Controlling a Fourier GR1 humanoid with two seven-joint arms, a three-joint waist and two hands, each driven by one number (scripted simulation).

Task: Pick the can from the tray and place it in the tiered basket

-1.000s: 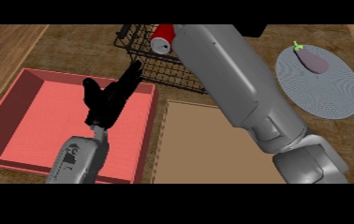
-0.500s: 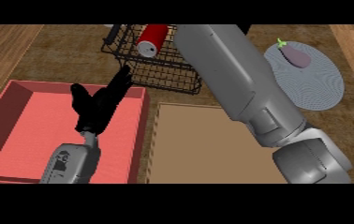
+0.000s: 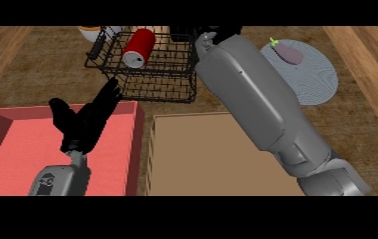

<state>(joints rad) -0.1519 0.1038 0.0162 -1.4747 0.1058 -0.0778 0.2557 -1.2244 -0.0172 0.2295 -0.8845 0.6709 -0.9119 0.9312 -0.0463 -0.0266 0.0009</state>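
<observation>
The red can [image 3: 139, 48] lies on its side in the black wire tiered basket [image 3: 159, 85], silver end toward me, at the back of the counter. My right forearm reaches up the middle of the view. My right hand [image 3: 219, 32] shows only as a dark shape by the basket's right rim, apart from the can and cut by the picture's top. The red tray [image 3: 29, 143] sits at the lower left. My left hand [image 3: 83, 119] rests open over the tray's right part, fingers pointing up toward the basket.
A tan board [image 3: 210, 155] lies right of the tray, partly under my right forearm. A grey round plate [image 3: 314, 80] at the back right carries a purple eggplant [image 3: 289, 54]. A white object [image 3: 91, 30] peeks behind the basket's left corner.
The basket, can and plate have slid left in the view, so more of the basket shows. The can now lies apart from my right hand. My left hand stays open over the tray.
</observation>
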